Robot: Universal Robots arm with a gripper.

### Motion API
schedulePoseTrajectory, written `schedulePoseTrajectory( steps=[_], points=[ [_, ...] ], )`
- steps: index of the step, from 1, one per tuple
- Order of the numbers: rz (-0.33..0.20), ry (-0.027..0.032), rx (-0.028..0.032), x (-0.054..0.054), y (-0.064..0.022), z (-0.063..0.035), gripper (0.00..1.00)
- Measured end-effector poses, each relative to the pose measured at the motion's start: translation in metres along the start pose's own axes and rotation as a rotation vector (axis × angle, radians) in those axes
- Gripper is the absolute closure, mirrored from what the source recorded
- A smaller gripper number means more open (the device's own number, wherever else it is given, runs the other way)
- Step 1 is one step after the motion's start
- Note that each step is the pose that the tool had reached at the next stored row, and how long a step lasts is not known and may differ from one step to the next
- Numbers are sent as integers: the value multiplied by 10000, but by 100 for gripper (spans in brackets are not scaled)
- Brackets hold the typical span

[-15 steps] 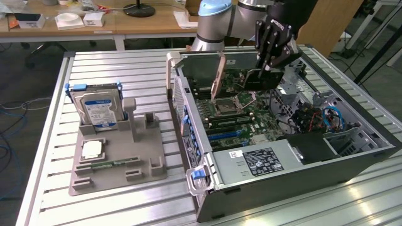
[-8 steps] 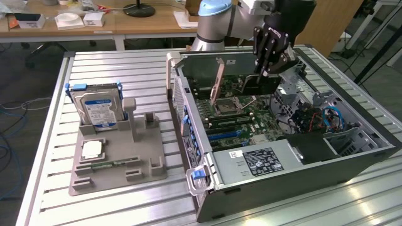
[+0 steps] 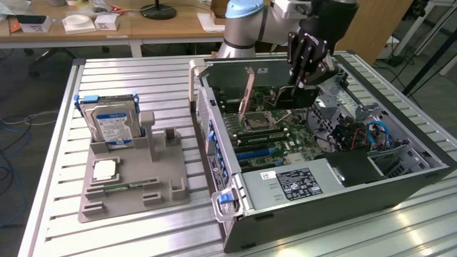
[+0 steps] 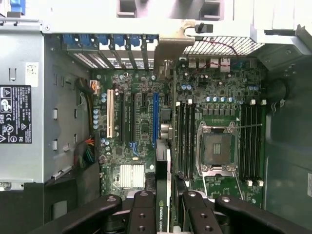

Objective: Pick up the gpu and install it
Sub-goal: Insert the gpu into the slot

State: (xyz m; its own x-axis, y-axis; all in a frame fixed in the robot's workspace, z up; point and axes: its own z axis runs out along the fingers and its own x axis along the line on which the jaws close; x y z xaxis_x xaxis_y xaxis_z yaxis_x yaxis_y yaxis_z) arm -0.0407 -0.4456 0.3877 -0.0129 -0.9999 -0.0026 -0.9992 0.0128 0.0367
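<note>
Now gripper [image 3: 307, 81] partly open around gpu [image 3: 294, 98]

The exterior view looks down at a slant from off the near edge of the table [image 3: 143, 235], taking in the whole open computer case [image 3: 343, 209]. The wrist view sits just behind the gripper [image 4: 165, 199], close over the case — facing straight down. Both share the motherboard [image 4: 141, 122] and the held gpu [image 4: 163, 220].

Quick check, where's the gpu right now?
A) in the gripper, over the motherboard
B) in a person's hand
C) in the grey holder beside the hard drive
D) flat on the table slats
A: the gripper clamps the gpu from both sides, holding it edge-on above the motherboard.
</note>
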Motion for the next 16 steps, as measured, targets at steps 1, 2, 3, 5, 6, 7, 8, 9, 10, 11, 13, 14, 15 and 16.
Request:
schedulePoseTrajectory(
  steps=[1,2,3,5,6,7,8,9,10,11,13,14,15,16],
  points=[
    [0,3,-1,0,-1,17,74],
    [0,4,-2,0,-1,36,74],
    [0,5,-2,0,-2,53,74],
    [0,3,-1,0,-4,90,74],
    [0,4,-1,0,-1,108,74],
    [0,3,-1,0,3,127,74],
    [0,4,-1,0,6,144,74],
    [-2,4,-1,0,5,162,74],
    [-2,4,-2,0,6,180,74],
    [0,4,-1,1,8,200,74],
    [-2,3,-1,2,68,284,74],
    [-3,3,-2,4,101,304,74],
    [-3,4,-1,7,128,320,74],
    [-4,3,1,7,142,337,74]
  ],
)
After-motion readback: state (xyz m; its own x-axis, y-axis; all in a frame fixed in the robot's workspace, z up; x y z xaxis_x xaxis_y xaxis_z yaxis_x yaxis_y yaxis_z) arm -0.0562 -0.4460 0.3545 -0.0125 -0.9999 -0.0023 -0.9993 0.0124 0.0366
